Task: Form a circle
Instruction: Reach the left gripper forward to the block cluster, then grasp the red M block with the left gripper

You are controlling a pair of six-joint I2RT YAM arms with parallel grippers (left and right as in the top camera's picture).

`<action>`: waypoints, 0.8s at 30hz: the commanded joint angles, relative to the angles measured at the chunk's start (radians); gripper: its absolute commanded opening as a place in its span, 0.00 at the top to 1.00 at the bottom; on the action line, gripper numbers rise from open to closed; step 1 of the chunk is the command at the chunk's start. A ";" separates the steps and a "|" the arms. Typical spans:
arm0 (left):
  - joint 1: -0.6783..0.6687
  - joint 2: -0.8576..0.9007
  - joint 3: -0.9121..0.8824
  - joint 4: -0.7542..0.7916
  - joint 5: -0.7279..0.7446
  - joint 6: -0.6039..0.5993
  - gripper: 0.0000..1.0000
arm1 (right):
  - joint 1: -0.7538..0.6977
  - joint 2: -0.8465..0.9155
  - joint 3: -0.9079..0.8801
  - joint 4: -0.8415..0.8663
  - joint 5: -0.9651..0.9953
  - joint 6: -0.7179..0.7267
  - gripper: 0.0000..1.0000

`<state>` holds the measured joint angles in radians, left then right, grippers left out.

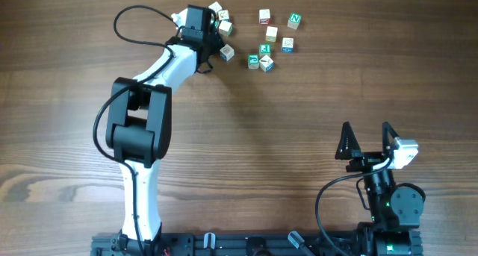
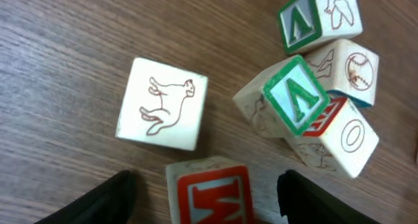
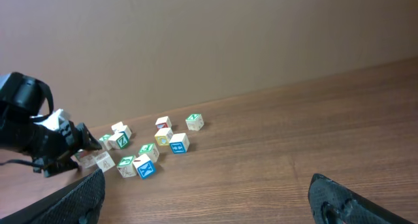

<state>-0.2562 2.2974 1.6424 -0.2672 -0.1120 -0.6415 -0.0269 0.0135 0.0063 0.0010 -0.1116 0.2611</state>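
letter cubes (image 1: 271, 33): pale wood, scattered | left gripper (image 2: 206, 191): released, flanking red-faced cube (image 2: 210, 178) | right gripper (image 3: 206, 181): released

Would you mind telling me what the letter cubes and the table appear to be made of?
The letter cubes look like pale wood with a matte finish: softly rounded edges, printed line drawings, painted green or red letter frames. The table shows brown wood grain; solid wood or laminate, I cannot tell.

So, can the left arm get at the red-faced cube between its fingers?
Probably yes: the left end effector straddles the red-faced cube, jaws open either side, nothing between; the animal-drawing cube sits close by.
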 commanded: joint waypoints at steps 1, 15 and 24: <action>0.000 0.055 0.008 -0.005 -0.013 -0.002 0.25 | 0.004 -0.006 -0.001 0.005 0.006 0.008 0.00; 0.001 -0.110 0.009 -0.217 -0.013 0.141 0.65 | 0.004 -0.006 -0.001 0.005 0.006 0.008 0.00; 0.000 -0.254 -0.002 -0.799 -0.012 0.136 0.75 | 0.004 -0.006 -0.001 0.005 0.006 0.008 0.00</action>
<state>-0.2562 2.0502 1.6562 -0.9859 -0.1261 -0.5121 -0.0269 0.0135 0.0063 0.0010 -0.1116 0.2611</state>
